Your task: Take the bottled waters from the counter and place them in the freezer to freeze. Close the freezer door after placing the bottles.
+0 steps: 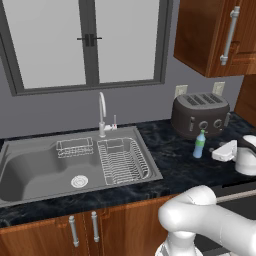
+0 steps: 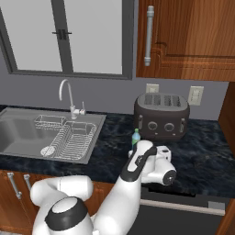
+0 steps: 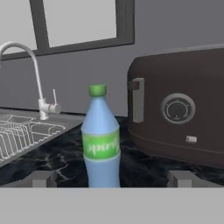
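Observation:
One of the bottled waters [image 3: 101,140], pale blue with a green label and cap, stands upright on the black marbled counter [image 3: 61,164] in front of the toaster. My gripper [image 3: 113,178] is open and level with the bottle's lower half. Its fingertips [image 3: 43,178] flank the bottle on both sides without touching it. In the left base view the bottle [image 1: 199,145] stands just left of my gripper [image 1: 214,150]. In the right base view only the bottle's top [image 2: 136,136] shows behind my arm. The freezer and its door are out of view.
A dark toaster [image 1: 200,115] sits close behind the bottle, against the wall. Left of it lie the steel sink [image 1: 30,172], a wire dish rack [image 1: 122,160] and the faucet [image 1: 102,112]. A wooden wall cupboard [image 1: 210,35] hangs above the toaster.

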Robot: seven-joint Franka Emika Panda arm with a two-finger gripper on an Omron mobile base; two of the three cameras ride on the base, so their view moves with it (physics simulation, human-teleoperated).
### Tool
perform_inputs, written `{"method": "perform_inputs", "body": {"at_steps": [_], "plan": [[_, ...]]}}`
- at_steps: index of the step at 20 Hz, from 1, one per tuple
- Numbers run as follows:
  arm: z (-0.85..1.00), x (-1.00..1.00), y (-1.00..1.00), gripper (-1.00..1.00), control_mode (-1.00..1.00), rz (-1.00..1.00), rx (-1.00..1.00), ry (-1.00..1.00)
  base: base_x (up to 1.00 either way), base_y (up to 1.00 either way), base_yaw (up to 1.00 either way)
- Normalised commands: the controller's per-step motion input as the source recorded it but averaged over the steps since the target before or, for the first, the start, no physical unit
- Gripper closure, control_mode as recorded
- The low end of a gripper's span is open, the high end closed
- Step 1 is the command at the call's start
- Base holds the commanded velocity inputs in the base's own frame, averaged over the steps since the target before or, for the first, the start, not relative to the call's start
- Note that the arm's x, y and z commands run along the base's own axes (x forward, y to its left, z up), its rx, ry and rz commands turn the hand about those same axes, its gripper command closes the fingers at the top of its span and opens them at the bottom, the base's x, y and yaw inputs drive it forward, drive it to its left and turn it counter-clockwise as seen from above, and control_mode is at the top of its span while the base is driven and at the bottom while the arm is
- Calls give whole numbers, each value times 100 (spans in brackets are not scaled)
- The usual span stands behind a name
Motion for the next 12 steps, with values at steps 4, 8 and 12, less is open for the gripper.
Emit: {"method": "perform_inputs", "body": {"at_steps": [4,8,12], "plan": [[0,0,5,-100,-100,5,0,0,0,0,0],[0,0,0,-100,-100,4,0,0,0,0,0],[0,0,3,-100,-100,3,0,0,0,0,0]]}}
